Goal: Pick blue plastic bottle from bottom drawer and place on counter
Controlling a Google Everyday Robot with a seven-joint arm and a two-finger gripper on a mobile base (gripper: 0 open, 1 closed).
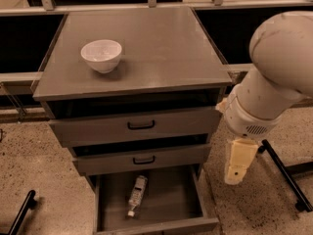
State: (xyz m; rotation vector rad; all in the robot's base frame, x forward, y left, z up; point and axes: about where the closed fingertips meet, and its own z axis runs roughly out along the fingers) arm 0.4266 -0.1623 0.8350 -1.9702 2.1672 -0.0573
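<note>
**White arm (281, 58) bent in from the right, pale cream two-finger gripper (238, 163) hanging from its wrist**

The arm's bulky, rounded white upper link fills the upper right of the view and runs off the right edge. From it a thick white forearm slopes down and to the left into a round white wrist housing (247, 119) with a small grille of dots on its lower face. The gripper hangs directly under that housing, low in the right part of the view. It points almost straight down, its tip leaning slightly left, and its narrow cream body is lit along its front face.
</note>
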